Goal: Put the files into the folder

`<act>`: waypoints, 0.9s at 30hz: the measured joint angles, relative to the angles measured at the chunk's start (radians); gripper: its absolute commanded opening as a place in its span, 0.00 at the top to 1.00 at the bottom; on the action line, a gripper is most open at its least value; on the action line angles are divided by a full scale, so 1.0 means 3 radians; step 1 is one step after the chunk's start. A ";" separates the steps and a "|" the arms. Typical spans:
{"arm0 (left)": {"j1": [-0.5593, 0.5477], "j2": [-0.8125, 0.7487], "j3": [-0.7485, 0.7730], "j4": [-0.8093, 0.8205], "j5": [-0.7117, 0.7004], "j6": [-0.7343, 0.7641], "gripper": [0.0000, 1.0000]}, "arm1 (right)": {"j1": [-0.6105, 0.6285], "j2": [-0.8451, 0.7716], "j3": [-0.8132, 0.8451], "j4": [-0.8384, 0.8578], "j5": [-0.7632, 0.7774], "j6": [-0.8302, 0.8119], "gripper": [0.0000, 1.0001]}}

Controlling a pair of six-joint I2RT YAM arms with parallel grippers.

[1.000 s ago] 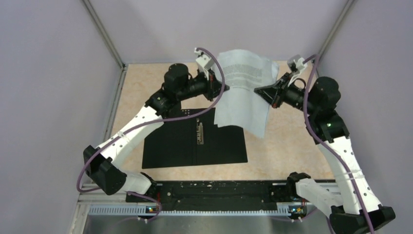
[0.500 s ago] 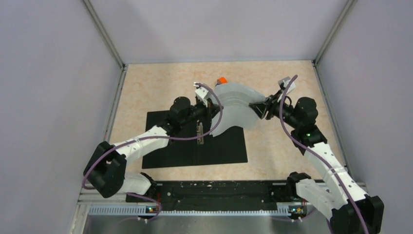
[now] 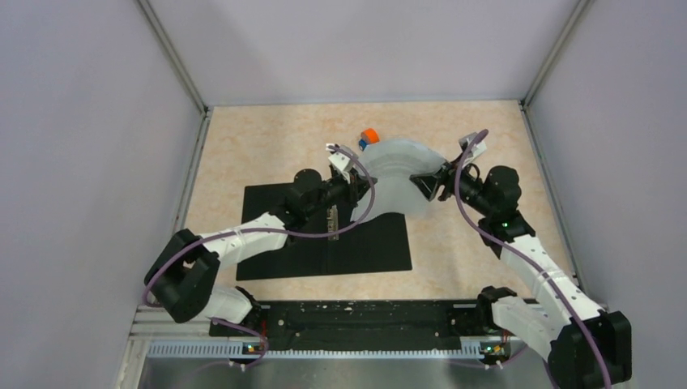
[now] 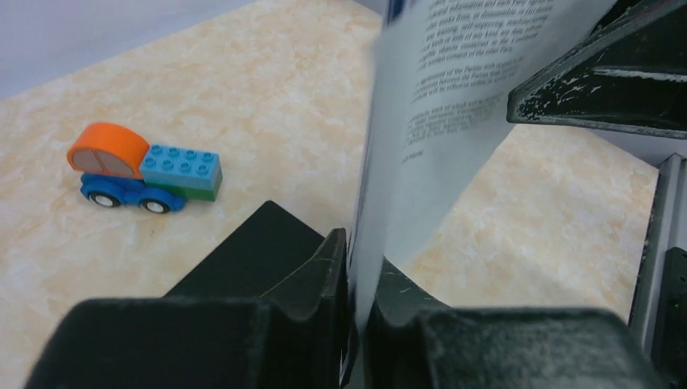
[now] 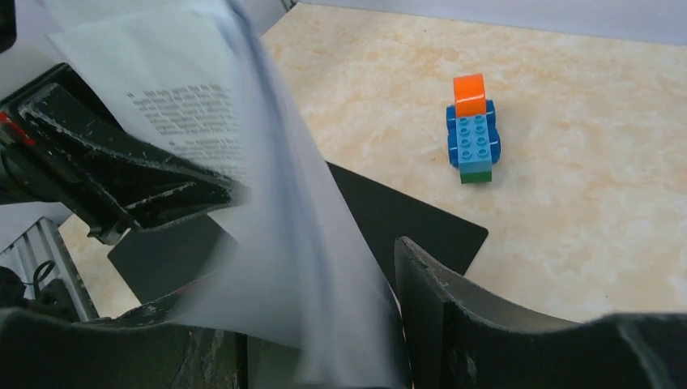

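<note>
**Sheets arched between both arms over the open folder**

Nearest the arm bases, the folder (image 3: 373, 243) lies open and flat on the tabletop (image 3: 259, 146), black inside up. Its metal clip strip (image 3: 331, 219) runs down the middle, partly crossed by the left arm. The folder's far right corner is hidden under the paper from above; the right wrist view shows that corner bare.

Just beyond, the files (image 3: 397, 174) bow up in a white arch between the two arms, above the folder's far right part. How many sheets there are cannot be told.

The left gripper (image 3: 355, 185) meets the paper's left edge. In its wrist view the jaws stand very close on either side of the sheet; whether they pinch it or only flank it I cannot tell.

The right gripper (image 3: 425, 182) is at the right edge. Its jaws are released, spread wide, with the paper draped loosely between them and blurred.

The sheets carry paragraphs of small black print. In the left wrist view something like "agreement of the Parties" shows; the rest is too small or cut off.

Farthest back, a toy truck (image 3: 369, 136), blue with an orange cab, stands on the tabletop, partly hidden behind the paper from above.
</note>
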 measured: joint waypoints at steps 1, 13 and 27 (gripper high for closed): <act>-0.0015 0.0018 -0.0024 0.0000 -0.0036 0.0003 0.82 | 0.0000 0.0025 -0.0028 0.0020 0.0001 0.0006 0.44; -0.0112 0.0066 -0.0231 0.0037 -0.0420 0.0000 0.59 | 0.0000 0.0048 -0.0264 0.0189 -0.0010 0.0057 0.42; -0.0117 -0.0055 -0.0313 0.0043 -0.0477 -0.0001 0.59 | 0.0000 0.0089 -0.0350 0.0374 -0.0089 0.0155 0.39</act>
